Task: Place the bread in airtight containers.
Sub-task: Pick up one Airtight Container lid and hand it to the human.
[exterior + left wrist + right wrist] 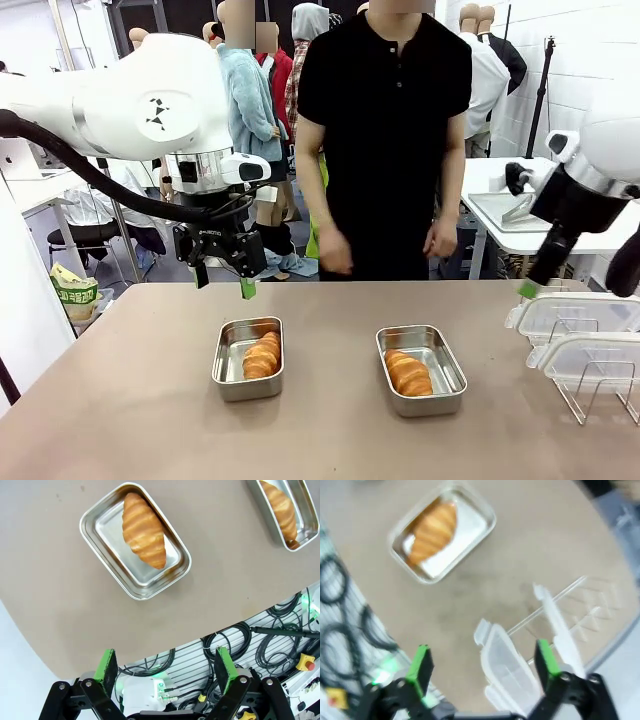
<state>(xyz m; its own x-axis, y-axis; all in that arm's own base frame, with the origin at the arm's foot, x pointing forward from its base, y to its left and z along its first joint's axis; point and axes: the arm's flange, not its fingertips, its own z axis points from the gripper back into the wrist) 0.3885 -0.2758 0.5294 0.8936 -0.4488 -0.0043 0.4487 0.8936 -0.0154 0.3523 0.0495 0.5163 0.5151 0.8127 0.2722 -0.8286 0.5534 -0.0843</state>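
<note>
Front view: left tool (223, 284) is held open, a container (225, 385) with bread (261, 357) seen below it; right tool (530, 286) is spread empty over clear lids (575, 318).

Left pan (229, 365) holds roll (262, 356); right pan (442, 366), beside it, holds second roll (408, 372); lids (577, 318) on rack (603, 388) far right.

Two steel pans stand well apart on the surface (130, 400). The left pan (230, 365) holds the left roll (262, 355) and the right pan (445, 362) holds the right roll (408, 372). The left hand (224, 283) hovers beyond the left pan, fingers spread. The right hand (530, 287) hangs over two clear lids (580, 318) on a wire rack (600, 395). A person (385, 140) stands at the far edge.
</note>
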